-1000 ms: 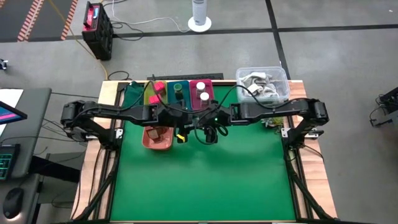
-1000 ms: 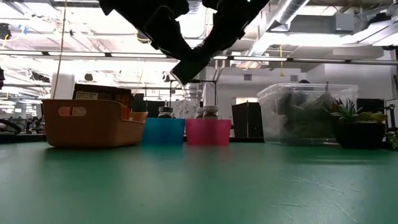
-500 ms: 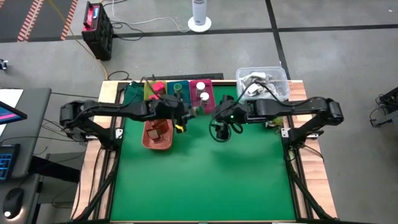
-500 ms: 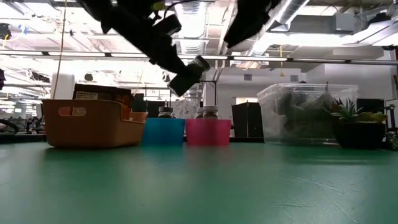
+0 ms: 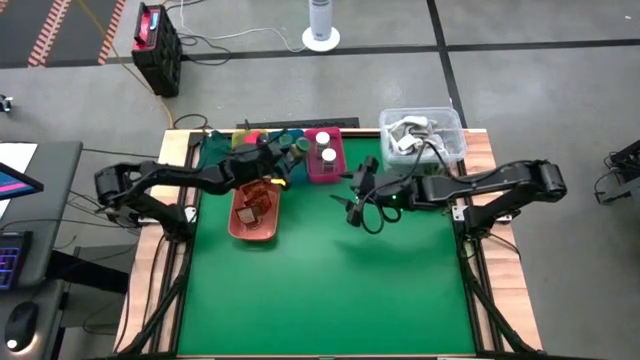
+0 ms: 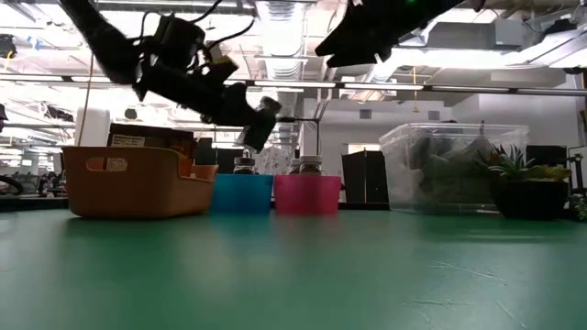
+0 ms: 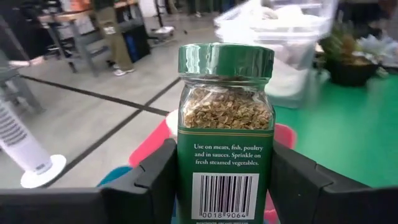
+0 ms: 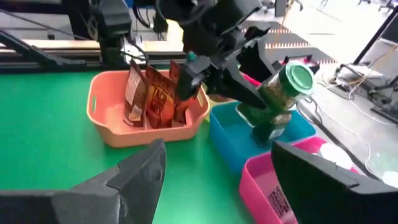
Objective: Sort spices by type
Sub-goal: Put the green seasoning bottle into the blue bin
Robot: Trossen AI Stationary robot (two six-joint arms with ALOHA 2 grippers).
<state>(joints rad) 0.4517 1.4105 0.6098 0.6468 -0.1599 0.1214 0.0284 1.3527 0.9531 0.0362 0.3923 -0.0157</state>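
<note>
Left tool (image 5: 291, 152) clamping a dark green jar (image 7: 224, 127) between both fingers (image 7: 153, 180), carrying it tilted in the air over the teal tray (image 8: 264, 140), clear of the tray's rim. Sitting beside that tray: the magenta tray (image 5: 324, 166) holding two white-capped jars (image 5: 325, 149), and the salmon tray (image 5: 250, 218) holding brown packets (image 8: 151, 97) standing upright. Showing nearest the back edge, partly hidden under the left arm: a pink block (image 5: 251, 135) in the yellow tray (image 5: 240, 148).

Right tool (image 5: 354, 198) hanging above bare tabletop just off the magenta tray, fingers (image 8: 112, 186) spread wide apart and gripping nothing.

Lying open and uncluttered: the green tabletop (image 5: 330, 290), from the row of trays to the near edge, with wooden borders running along both sides. Standing at the back right corner: a clear tub (image 5: 423, 135), with a small potted plant (image 6: 521, 183) next to it. Showing beyond the tabletop: grey floor, cables, a white fan base (image 5: 321, 37) and, in the low view, a bright workshop ceiling.

Reaching inward from the outer edges: both arms, left one stretching toward the back row, right one held high and pointing left across the middle.
</note>
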